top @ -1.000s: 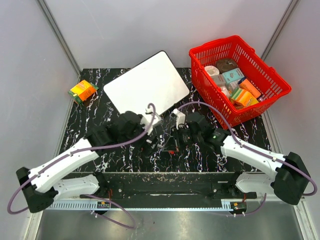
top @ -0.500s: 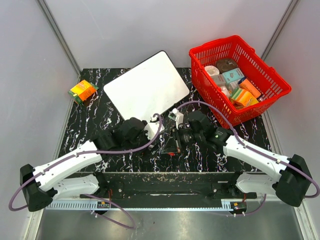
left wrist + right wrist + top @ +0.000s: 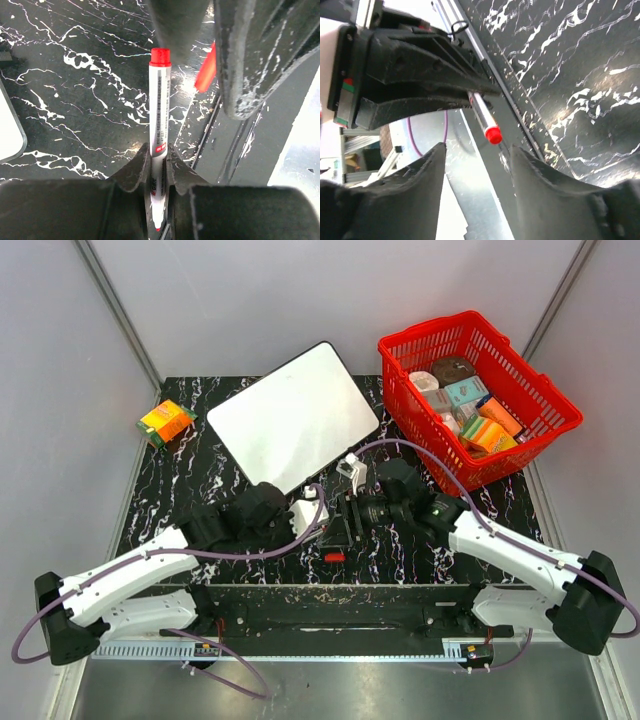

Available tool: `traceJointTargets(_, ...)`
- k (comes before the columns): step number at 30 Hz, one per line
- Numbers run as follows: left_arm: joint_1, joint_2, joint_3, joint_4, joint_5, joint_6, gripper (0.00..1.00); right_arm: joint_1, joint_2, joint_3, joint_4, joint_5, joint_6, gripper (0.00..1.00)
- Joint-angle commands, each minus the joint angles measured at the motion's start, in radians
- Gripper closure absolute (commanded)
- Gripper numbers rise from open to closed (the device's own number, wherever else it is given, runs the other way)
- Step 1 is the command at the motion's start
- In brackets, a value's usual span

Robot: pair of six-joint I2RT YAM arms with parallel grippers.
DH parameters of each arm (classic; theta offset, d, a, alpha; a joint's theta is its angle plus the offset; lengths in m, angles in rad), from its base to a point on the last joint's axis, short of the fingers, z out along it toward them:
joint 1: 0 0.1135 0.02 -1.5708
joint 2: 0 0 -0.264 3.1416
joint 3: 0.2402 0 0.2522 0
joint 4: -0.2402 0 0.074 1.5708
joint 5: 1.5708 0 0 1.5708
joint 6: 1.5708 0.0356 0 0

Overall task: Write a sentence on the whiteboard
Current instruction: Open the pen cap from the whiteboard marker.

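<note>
Whiteboard (image 3: 293,417): lies flat on the black marbled table (image 3: 180,485), far of centre and turned at an angle. Sits left of the red basket (image 3: 405,405), near it but not touching. Shows a plain white face from above. Pokes one rounded corner into the left edge of the left wrist view.

Left gripper (image 3: 158,160): clenched on a marker (image 3: 160,115), fingers (image 3: 134,172) pressed against both sides of the pale barrel. Holds it low over the near middle of the table, red end pointing away from the wrist.

Right gripper (image 3: 477,152): released, fingers (image 3: 420,185) spread wide, nothing between them. Faces the left gripper at close range, with the marker's red end just beyond the gap and not touching either finger.

From above: both grippers meet nose to nose near of the whiteboard's near edge, close to it; contact with the board cannot be told.

Small red piece (image 3: 334,556): falls through the air just near of the two grippers. Too small to identify.

Basket: stands at the far right, filled with assorted small boxes and packets.

Orange and green box (image 3: 166,423): sits at the far left corner of the table, well apart from the whiteboard.
</note>
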Motion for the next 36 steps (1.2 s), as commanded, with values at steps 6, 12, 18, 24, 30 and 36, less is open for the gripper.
traceJointTargets(6,-0.030,0.006,0.058,-0.005,0.020,0.000,1.00,0.004,-0.028,0.066,0.092,0.119,-0.013,0.30)
traceJointTargets(12,-0.030,-0.008,0.007,0.033,-0.044,-0.076,1.00,-0.005,-0.066,-0.002,0.078,0.260,-0.016,0.20)
traceJointTargets(18,-0.030,-0.048,-0.080,0.124,-0.070,-0.198,1.00,-0.010,-0.183,-0.088,0.078,0.333,-0.011,0.04)
traceJointTargets(24,-0.030,-0.071,-0.082,0.164,-0.023,-0.221,1.00,-0.010,-0.293,-0.149,0.115,0.296,-0.040,0.00)
traceJointTargets(30,-0.030,-0.054,-0.050,0.202,0.085,-0.205,1.00,-0.010,-0.252,-0.169,0.241,0.161,-0.008,0.00)
traceJointTargets(36,-0.031,-0.018,-0.016,0.211,0.103,-0.204,1.00,-0.010,-0.134,-0.197,0.429,0.046,0.101,0.19)
